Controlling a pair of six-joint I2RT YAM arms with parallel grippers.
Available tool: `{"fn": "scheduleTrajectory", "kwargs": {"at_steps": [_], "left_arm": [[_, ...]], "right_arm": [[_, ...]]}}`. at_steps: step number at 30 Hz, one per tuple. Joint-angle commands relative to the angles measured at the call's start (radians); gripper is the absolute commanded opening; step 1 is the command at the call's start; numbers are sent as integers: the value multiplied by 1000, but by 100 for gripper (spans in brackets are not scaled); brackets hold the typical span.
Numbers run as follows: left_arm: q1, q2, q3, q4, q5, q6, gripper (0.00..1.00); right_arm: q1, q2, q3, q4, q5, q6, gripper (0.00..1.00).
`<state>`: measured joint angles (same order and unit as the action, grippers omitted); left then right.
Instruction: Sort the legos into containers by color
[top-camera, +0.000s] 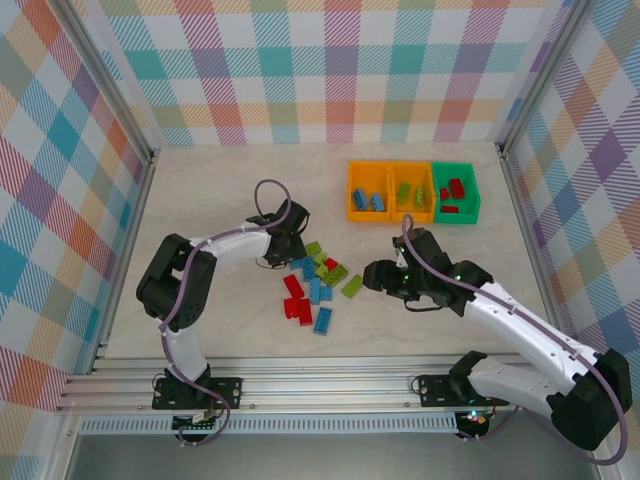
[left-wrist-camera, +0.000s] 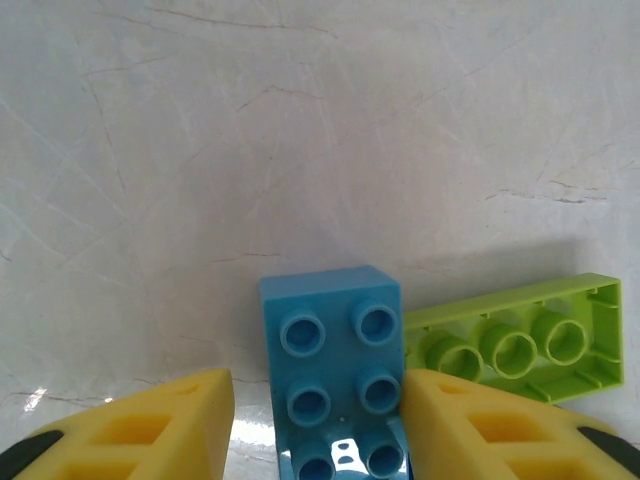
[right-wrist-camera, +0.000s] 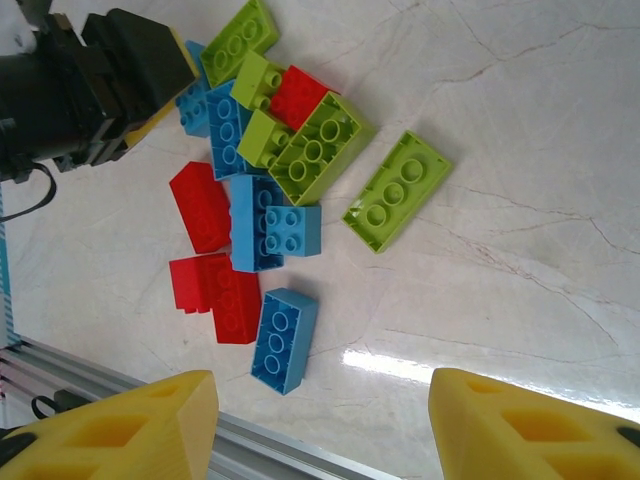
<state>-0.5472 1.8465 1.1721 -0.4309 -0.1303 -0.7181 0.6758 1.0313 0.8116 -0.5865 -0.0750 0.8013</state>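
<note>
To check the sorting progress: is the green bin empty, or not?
Not empty. In the top view, the green bin holds a few red bricks.

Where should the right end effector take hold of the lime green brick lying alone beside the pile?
Grip the lone green brick across its two long sides at mid-length, bringing the right end effector straight down. It lies flat with its hollow underside up, and bare table shows along both long sides, which should leave room to close.

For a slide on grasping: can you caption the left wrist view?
Left end effector, open, straddling a blue brick with an upside-down green brick beside it.
</note>
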Motion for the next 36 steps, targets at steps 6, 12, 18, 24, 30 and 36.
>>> {"fn": "scheduleTrajectory", "kwargs": {"at_steps": [6,12,18,24,30,36], "left_arm": [[7,-4,-63,-51,4,21,51],[7,48,-41,-34,23,37,52],[7,38,-50,-34,14,34,39],[6,-92,-62,-55,33,54,25],[-80,-181,124,-32,93,88,25],[-171,56,446,51,42,182,25]], "right_arm": [[12,44,49,26,-51,-6,61],[28,103,100,19,-72,-28,63],[38,100,103,13,-54,-16,64],[39,104,122,22,-55,-13,64],[41,43,153,27,77,0,72],[36,-92,130,5,325,10,74]]}}
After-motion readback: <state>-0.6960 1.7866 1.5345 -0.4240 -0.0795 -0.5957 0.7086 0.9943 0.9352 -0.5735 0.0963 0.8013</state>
